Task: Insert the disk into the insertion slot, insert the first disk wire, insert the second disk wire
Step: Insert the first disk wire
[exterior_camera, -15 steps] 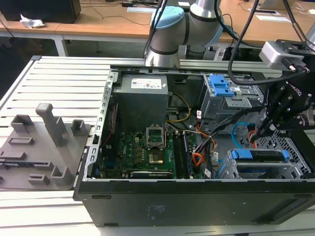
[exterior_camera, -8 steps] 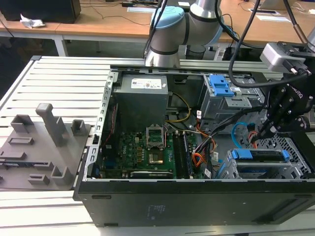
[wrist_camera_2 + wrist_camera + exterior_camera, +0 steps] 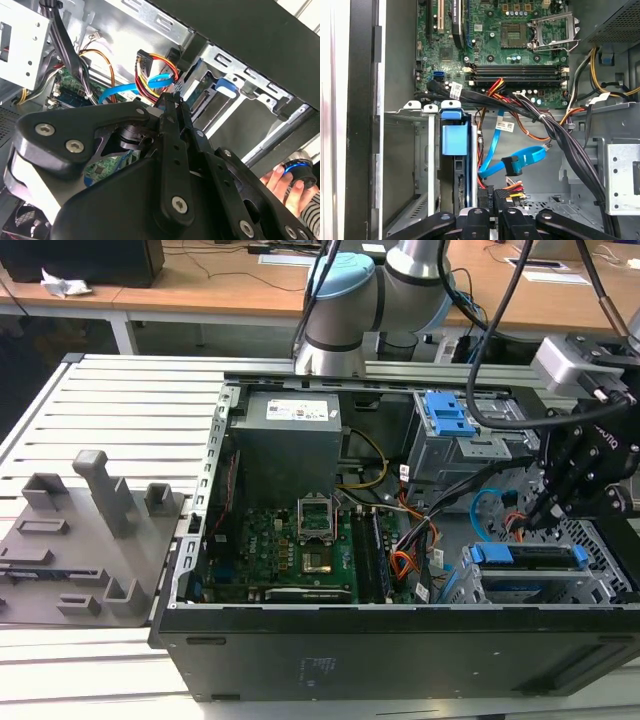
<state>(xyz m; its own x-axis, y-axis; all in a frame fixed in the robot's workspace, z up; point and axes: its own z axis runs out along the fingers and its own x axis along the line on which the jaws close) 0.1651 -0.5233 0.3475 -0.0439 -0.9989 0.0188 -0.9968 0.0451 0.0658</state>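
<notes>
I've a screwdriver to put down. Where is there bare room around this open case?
Bare: the slatted table beyond the grey fixture plate, on the exterior view's left of the case. Crowded: cables, the disk and the gripper inside it.

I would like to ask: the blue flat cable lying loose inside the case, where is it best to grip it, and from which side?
Probably by its black plug, not the ribbon: the plug is rigid and blocky, while the blue flat cable is thin and curls. Come through the open side of the case, keeping off the black wire bundle beside it.
</notes>
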